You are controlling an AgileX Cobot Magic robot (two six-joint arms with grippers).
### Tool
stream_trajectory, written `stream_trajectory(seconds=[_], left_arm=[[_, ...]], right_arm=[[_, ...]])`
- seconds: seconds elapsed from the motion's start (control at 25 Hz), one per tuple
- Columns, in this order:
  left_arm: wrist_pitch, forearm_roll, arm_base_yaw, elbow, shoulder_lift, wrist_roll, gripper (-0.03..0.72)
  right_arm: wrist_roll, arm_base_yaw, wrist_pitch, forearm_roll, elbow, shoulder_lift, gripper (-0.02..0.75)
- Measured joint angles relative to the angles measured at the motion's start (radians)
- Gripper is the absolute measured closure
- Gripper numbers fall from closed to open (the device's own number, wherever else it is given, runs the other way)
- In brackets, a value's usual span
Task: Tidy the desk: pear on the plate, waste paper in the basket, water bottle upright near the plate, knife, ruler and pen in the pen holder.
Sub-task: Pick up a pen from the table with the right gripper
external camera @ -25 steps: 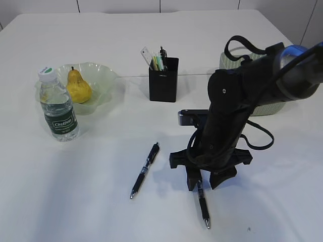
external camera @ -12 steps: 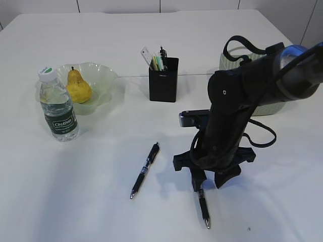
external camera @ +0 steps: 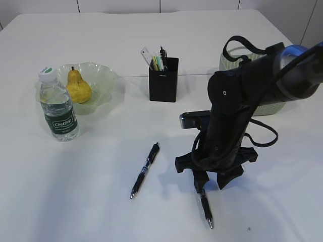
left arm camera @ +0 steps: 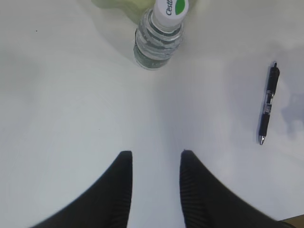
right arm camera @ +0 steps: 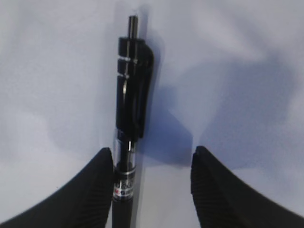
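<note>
Pen [right arm camera: 129, 114] flat near counter's front edge, off-centre between spread jaws of right end effector [right arm camera: 152, 178], hugging one finger [right arm camera: 95, 190], nothing grasped. Best shifted sideways to centre it, then lowered and clamped mid-barrel. Left end effector [left arm camera: 154, 183] parted, empty, over bare counter [left arm camera: 57, 104].

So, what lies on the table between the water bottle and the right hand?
One black pen lies there alone on the white table, between the water bottle and the right hand; the exterior view shows it.
</note>
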Motion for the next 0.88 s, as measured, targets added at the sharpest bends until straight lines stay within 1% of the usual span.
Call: stream_trajectory(seconds=[0.28,0.52,0.88], left_arm=[[0.000,0.000,0.000,0.000,0.000,0.000,0.451],[0.000,0.002,0.000,0.000,0.000,0.000,0.451],[0.000,0.002,0.000,0.000,0.000,0.000,0.451]], right_arm=[[0.000,0.000,-0.002,-0.001,0.000,0.000,0.318],[0.000,0.000,-0.024,0.044,0.000,0.000,0.318],[0.000,0.000,-0.020,0.037,-0.008,0.024,0.318]])
